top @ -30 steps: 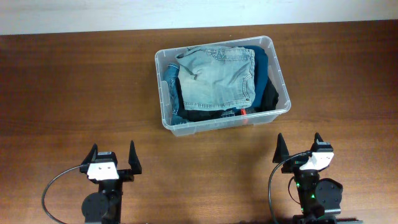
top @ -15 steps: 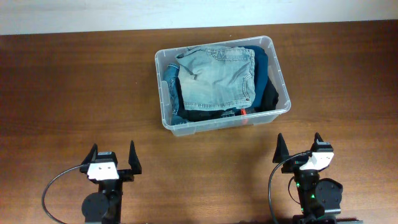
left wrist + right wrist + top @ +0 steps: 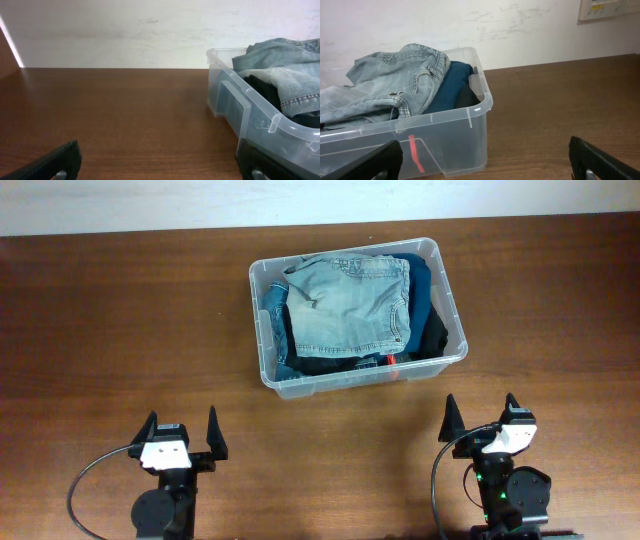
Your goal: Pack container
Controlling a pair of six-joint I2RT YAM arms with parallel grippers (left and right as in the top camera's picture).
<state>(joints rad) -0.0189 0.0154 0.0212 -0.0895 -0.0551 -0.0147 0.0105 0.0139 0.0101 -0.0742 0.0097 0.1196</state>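
Nothing moved, looks packed

Left gripper [image 3: 182,420] and right gripper [image 3: 481,405] sit spread wide and empty, same as a second ago. The container [image 3: 257,320] is well ahead on the surface [image 3: 120,330], jeans [image 3: 350,305] piled on top, so it's probably done.

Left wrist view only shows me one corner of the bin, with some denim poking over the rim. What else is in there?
Observer: From overhead, the bin has a folded pale denim garment on top and a dark blue garment beside it on the right.
Operator: Anything else showing?
Observer: A small red strip shows through the near wall in the right wrist view. I cannot tell what it belongs to.
Operator: And the right tool?
Observer: The right tool is open and empty near the front edge of the table, apart from the bin.
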